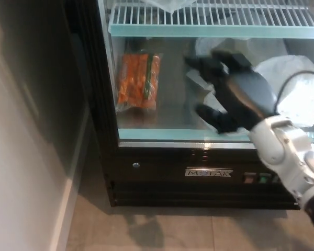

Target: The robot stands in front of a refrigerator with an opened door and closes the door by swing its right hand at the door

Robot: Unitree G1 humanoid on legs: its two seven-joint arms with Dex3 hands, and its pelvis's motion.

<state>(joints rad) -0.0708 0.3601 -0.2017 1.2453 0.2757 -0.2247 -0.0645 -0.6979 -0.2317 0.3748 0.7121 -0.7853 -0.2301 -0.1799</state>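
Refrigerator (146, 178) fills the upper and middle frame, black base with a nameplate (209, 172) low on its front. Glass door (167, 112) looks flush against the cabinet, bottom edge on the base line. Right hand (227, 91) is in front of the glass near the lower shelf's right half, fingers (201, 64) spread, holding nothing; can't tell if it touches the glass. White forearm (288, 157) runs off toward the bottom right corner. Behind the glass: orange packet (138, 78) at the lower shelf's left end, white bags (290, 89) at the right, wire shelf (209, 15) above. Left hand not in frame.
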